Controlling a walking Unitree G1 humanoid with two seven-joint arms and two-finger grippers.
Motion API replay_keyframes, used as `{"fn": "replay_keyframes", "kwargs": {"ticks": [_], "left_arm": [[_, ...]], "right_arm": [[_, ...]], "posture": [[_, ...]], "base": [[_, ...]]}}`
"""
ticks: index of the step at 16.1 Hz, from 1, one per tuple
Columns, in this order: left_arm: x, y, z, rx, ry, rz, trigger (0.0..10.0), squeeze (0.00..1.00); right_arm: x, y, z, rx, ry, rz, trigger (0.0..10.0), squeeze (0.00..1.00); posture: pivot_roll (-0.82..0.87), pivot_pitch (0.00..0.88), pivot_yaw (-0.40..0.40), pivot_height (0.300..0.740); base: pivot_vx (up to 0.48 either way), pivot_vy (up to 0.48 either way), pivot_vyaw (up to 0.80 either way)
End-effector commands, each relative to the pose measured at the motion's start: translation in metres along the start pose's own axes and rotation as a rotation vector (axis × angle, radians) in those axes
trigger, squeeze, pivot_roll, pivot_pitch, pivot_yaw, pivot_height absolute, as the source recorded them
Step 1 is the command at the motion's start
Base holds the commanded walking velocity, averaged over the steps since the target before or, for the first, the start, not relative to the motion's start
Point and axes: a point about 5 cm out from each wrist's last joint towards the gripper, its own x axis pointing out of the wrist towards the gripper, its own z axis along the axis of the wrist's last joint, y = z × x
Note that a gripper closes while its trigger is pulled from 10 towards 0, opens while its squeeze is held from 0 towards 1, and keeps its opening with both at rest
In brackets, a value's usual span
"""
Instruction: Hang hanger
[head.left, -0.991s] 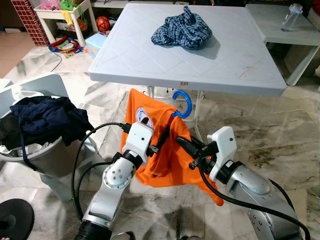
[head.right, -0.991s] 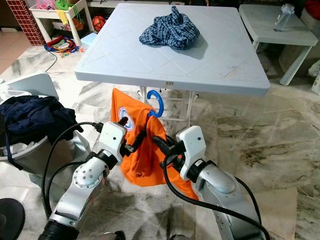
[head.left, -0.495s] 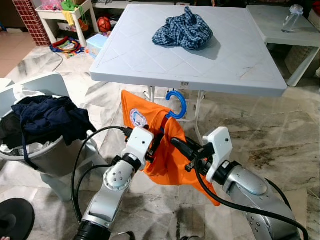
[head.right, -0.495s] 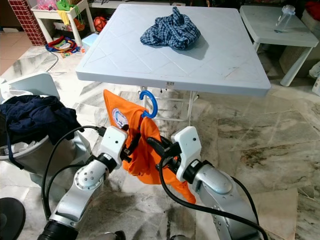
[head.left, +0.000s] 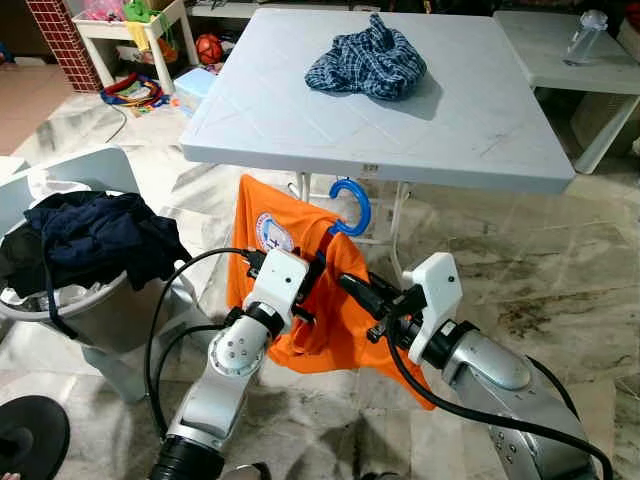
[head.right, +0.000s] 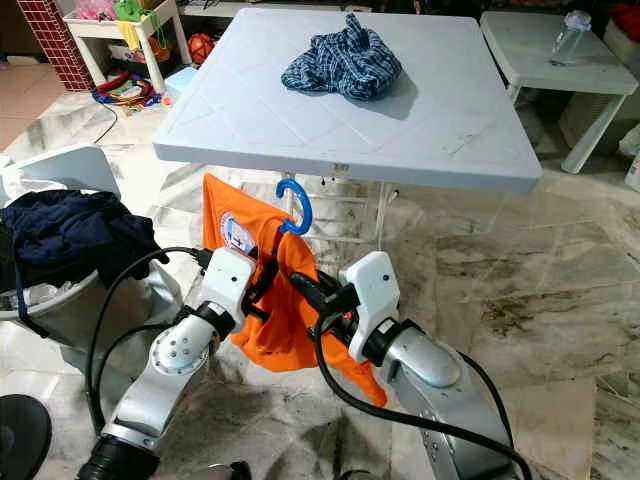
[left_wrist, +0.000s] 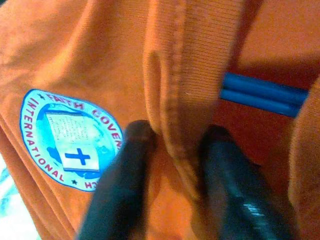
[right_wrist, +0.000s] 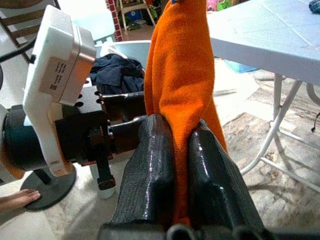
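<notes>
Nearest the camera, an orange shirt (head.left: 330, 310) is held up between the two grippers, just in front of and below the near edge of a pale blue table (head.left: 300, 120). The right gripper (right_wrist: 172, 150) is closed on a fold of the shirt; in the right wrist view the orange cloth is seen pressed between its two black fingers (right_wrist: 150, 170). The left gripper (left_wrist: 172, 150) is placed at the other side of the garment, close to the right one, and its fingers (left_wrist: 125, 170) are clamped on a stitched hem of the shirt, with a round blue-and-white printed badge (left_wrist: 70, 137) seen just beside them. A blue hanger (head.left: 352, 205) is threaded through the shirt: its hook is seen rising above the orange cloth and above both grippers, just under the table edge, and a blue bar of it (left_wrist: 262, 92) is seen inside the cloth beyond the left gripper's fingers. Whether the hook touches the table cannot be told.

To the robot's left, a pale basket (head.left: 95, 320) is filled with dark blue clothes (head.left: 95, 235). On the table top, well beyond the grippers, a crumpled blue checked cloth (head.left: 365, 60) is laid. Farther off, toys are scattered on the floor (head.left: 135, 95).
</notes>
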Motion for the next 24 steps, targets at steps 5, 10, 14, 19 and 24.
{"fn": "replay_keyframes", "kwargs": {"ticks": [5, 10, 14, 19, 24], "left_arm": [[0.0, 0.003, 0.001, 0.002, -0.005, 0.028, 10.0, 1.0], [0.005, 0.005, 0.009, 0.003, -0.029, 0.023, 7.4, 0.0], [0.007, 0.001, 0.017, -0.022, -0.059, 0.011, 0.0, 0.0], [0.006, 0.0, 0.025, -0.03, -0.069, 0.002, 0.0, 0.0], [0.002, -0.004, 0.028, -0.072, -0.076, -0.028, 0.0, 0.0]], "right_arm": [[0.002, 0.007, 0.01, -0.033, -0.056, 0.043, 10.0, 0.0], [0.003, 0.007, 0.009, -0.036, -0.052, 0.044, 10.0, 0.0], [0.004, 0.008, 0.007, -0.041, -0.047, 0.047, 10.0, 0.0], [0.003, 0.007, 0.001, -0.046, -0.03, 0.036, 10.0, 0.0], [0.004, 0.003, -0.006, -0.097, 0.004, 0.0, 10.0, 0.0]], "posture": [[0.0, 0.106, -0.021, 0.74], [0.0, 0.105, -0.02, 0.74], [0.0, 0.105, -0.02, 0.74], [0.0, 0.104, -0.019, 0.74], [0.0, 0.109, -0.019, 0.74]], "base": [[0.0, 0.0, 0.0], [0.0, 0.0, 0.0], [0.0, 0.0, 0.0], [0.0, 0.0, 0.0], [0.0, 0.0, 0.0]]}}
